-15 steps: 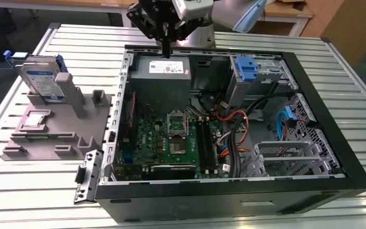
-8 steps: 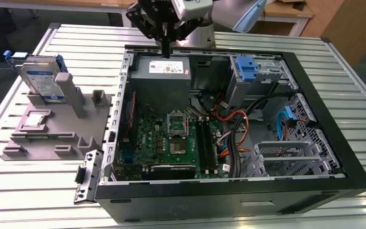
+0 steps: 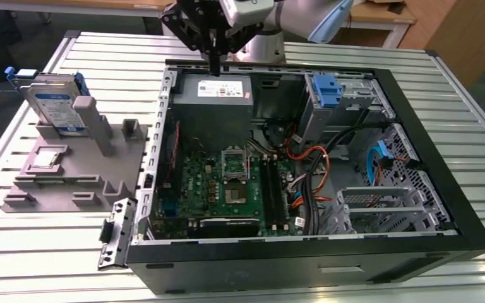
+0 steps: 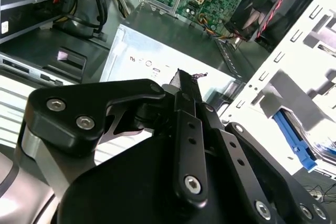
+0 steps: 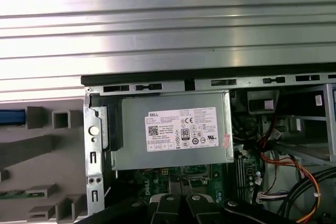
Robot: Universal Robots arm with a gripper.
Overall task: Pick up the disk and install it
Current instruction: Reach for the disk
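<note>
— Where is the gripper sitting?

— I have the gripper [image 3: 215,67] hanging over the back edge of the open computer case [image 3: 310,265], tips pointing down. Straight beneath the tips is the grey power supply [image 3: 215,93] with its white label. I can't tell whether the tips touch the box or hang just above it.

— Open or closed?

— Closed, and empty. In the second wrist view the fingers [image 4: 185,124] sit pressed together with no gap that I can make out, and nothing is clamped between them.

— And the disk?

— Nowhere near the gripper. The disk [image 3: 57,104] is outside the case, well off to the gripper's side toward the exterior view's left, beyond the case wall. It stands on edge, slotted upright in the grey fixture [image 3: 83,172] on the slatted metal table [image 3: 32,246]. Its blue-and-white label faces outward and blue plastic shows along its upper edge. Gripper and disk are well apart.

— What else lies around the gripper?

— Past the power supply, deeper into the case from the tips, I see the green motherboard [image 3: 225,183] lying flat. On the gripper's other side, toward the exterior view's right, a blue bracket [image 3: 327,91] sits in a drive bay at about the same depth as the tips. Orange and black cables run below it.
</note>
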